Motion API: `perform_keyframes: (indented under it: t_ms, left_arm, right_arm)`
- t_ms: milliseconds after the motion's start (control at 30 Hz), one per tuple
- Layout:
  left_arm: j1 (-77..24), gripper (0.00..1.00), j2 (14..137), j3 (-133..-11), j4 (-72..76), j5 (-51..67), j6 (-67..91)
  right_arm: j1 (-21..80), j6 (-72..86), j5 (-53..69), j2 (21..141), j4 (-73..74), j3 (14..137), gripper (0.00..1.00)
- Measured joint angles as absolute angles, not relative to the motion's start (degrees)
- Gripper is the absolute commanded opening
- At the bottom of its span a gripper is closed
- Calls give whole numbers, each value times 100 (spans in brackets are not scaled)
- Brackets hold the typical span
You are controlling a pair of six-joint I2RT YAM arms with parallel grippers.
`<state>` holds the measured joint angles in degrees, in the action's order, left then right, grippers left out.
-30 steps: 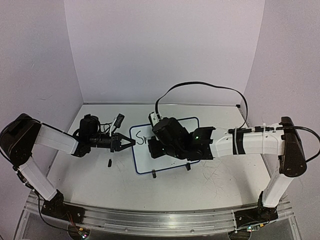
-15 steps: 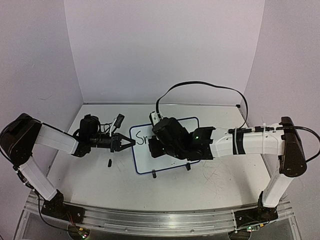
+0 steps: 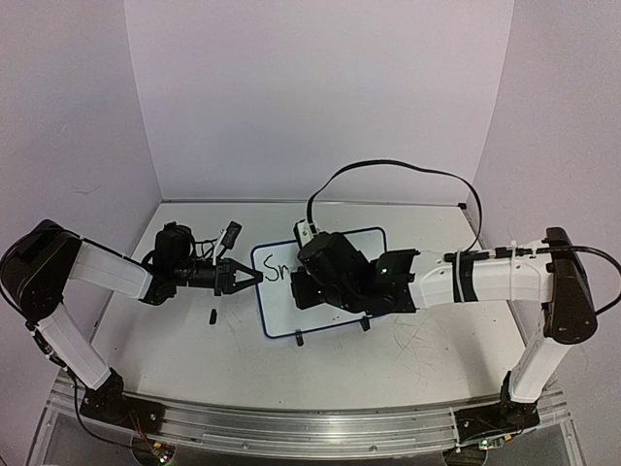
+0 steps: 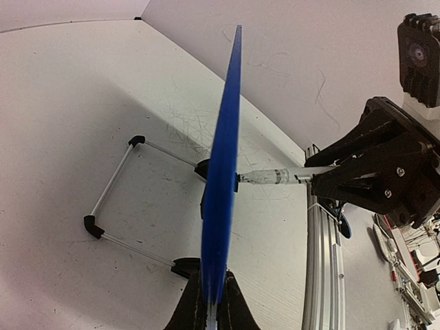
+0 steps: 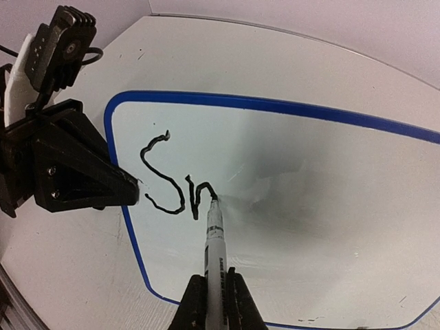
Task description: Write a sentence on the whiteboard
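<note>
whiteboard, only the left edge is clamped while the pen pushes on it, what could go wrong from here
1. The left gripper pinches the whiteboard at its left edge only, while the marker presses on its face further right; the board could twist or flex, and strokes would wobble.
2. The right gripper grips the thin marker well back from the tip, so it might tilt or slide in the jaws and smear the "Sn" lettering.
</note>
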<state>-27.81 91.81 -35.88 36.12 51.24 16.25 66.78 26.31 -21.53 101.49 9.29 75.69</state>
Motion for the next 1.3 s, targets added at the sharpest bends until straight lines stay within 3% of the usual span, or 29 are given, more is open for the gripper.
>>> perform_keyframes:
  t_ms: [1300]
  left_arm:
    - [-2781, 0, 9190, -3588, 3636, 5143, 1625]
  right_arm:
    - [6712, 2672, -2278, 10136, 1002, 7604, 0]
